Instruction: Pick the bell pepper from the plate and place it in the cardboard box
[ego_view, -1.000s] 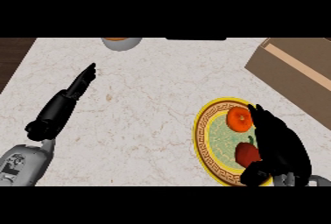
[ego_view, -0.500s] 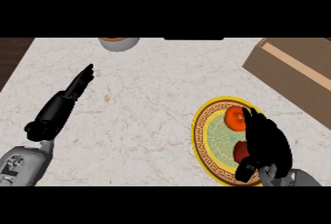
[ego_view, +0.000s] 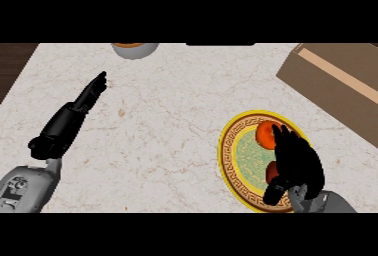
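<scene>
Partly hidden under the right hand (ego_view: 299, 161), the contents of the plate (ego_view: 228, 155) cannot be read in full. The fingers (ego_view: 286, 145) of this hand lie long and nearly straight, pointing away from the robot over the plate's right half. The thumb (ego_view: 272, 192) is set apart toward the near rim. Nothing is clasped, and contact between palm and produce cannot be confirmed. Two pieces show at the hand's left edge. A red patch, taken as the bell pepper (ego_view: 270, 171), sits on the plate in the gap between thumb and palm. A rounder orange-red piece (ego_view: 263, 134) sits just beside the fingertips. Green plate surface separates the two where visible, but the hand covers their right sides, so their full outlines cannot be made out. The plate has a yellow rim and a patterned band, and it stands on the marbled counter (ego_view: 170, 125) at the lower right. The cardboard box (ego_view: 332, 80) lies at the upper right, well apart from the plate. It is cut off by the view's right edge, a lighter strip runs along its top, and its interior cannot be seen. A grey bowl (ego_view: 135, 50) holding something orange is cut off at the far edge. The left hand (ego_view: 88, 97) rests over the counter's left part with fingers straight and together, pointing away and slightly right. Its grey forearm (ego_view: 26, 187) enters from the lower left corner.
</scene>
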